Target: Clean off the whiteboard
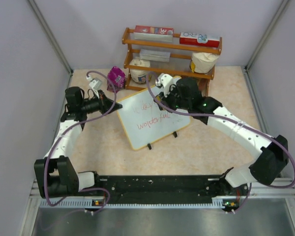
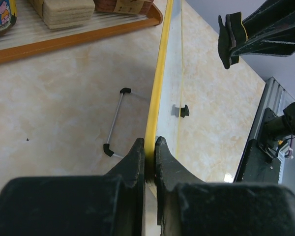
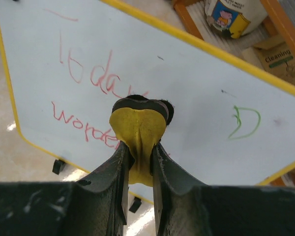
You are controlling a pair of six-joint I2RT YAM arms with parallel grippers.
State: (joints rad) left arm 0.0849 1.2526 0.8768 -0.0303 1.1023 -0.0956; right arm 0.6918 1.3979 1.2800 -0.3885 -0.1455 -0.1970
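The whiteboard (image 1: 150, 120) stands tilted on two black feet in the table's middle, with red writing on it. In the right wrist view the whiteboard (image 3: 187, 78) shows red words and a green D. My left gripper (image 1: 117, 105) is shut on the board's yellow left edge (image 2: 155, 108). My right gripper (image 1: 162, 101) is shut on a yellow and black eraser (image 3: 138, 123), whose black pad is held clear of the board over the red writing. The eraser also shows in the left wrist view (image 2: 231, 39), held just off the board.
A wooden shelf (image 1: 169, 54) with boxes, jars and a sponge stands behind the board. A purple packet (image 1: 116, 76) and a white object (image 1: 95, 84) lie at the back left. Grey walls close in both sides. A black rail (image 1: 152, 184) runs along the near edge.
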